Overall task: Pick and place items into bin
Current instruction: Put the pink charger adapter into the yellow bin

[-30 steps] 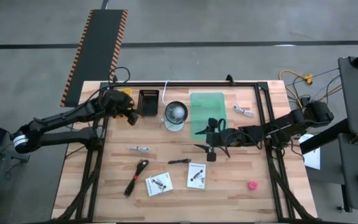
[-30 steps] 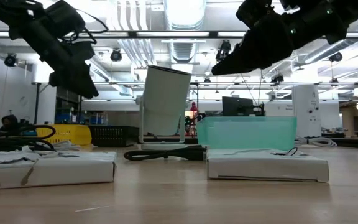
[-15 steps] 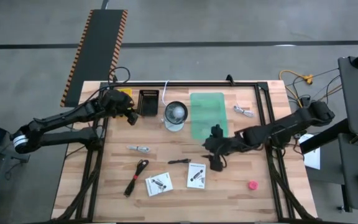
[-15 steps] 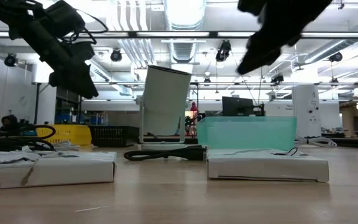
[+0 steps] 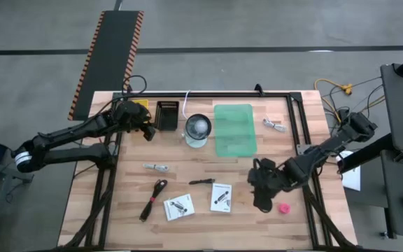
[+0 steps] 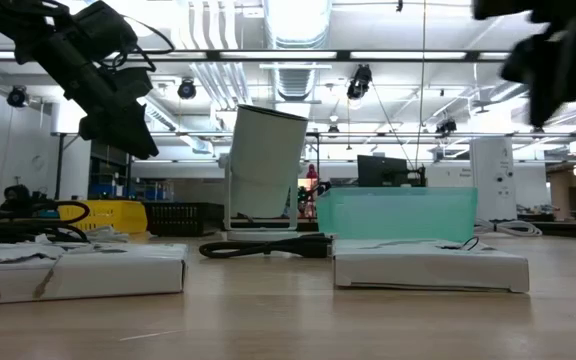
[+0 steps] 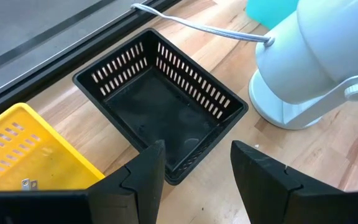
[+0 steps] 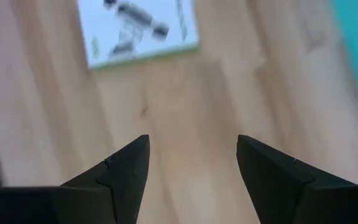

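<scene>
Swinging away from the green bin (image 5: 234, 129), the right gripper (image 5: 261, 199) now hangs spread and empty just beside the red knob (image 5: 284, 208), near one white packet (image 5: 221, 197). Left gripper (image 7: 194, 165) stays parted beside the black basket (image 7: 160, 102).
</scene>
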Robot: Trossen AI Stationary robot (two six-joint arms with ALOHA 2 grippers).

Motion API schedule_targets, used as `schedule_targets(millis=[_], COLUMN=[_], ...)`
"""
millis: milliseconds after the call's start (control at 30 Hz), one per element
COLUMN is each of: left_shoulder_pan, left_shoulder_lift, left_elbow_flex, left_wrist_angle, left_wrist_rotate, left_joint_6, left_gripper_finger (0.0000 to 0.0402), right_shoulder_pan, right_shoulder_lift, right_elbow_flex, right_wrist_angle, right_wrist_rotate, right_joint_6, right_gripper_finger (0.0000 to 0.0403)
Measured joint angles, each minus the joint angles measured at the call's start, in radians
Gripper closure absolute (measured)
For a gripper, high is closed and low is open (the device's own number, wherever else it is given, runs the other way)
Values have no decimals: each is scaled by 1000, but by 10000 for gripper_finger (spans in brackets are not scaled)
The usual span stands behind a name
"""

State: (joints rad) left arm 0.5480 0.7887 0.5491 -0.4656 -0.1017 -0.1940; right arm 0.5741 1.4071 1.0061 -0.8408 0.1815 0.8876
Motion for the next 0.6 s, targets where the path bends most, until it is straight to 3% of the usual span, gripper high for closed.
schedule_targets(millis=[133,600], left_shoulder_pan=[0,0], left_shoulder_lift=[5,11], left_elbow_flex=[0,-39], left_wrist_angle=[0,2], left_wrist_rotate=[0,1], left_joint_6=[0,-1], left_gripper_finger=[235,235], right_shoulder_pan=[69,302], right_shoulder_lift=[0,0], right_elbow_flex=[-4,-7], right_wrist_angle=[-28,-142], right_wrist_rotate=[-50,-55], right_joint_6=[108,385], right_gripper_finger=[177,177])
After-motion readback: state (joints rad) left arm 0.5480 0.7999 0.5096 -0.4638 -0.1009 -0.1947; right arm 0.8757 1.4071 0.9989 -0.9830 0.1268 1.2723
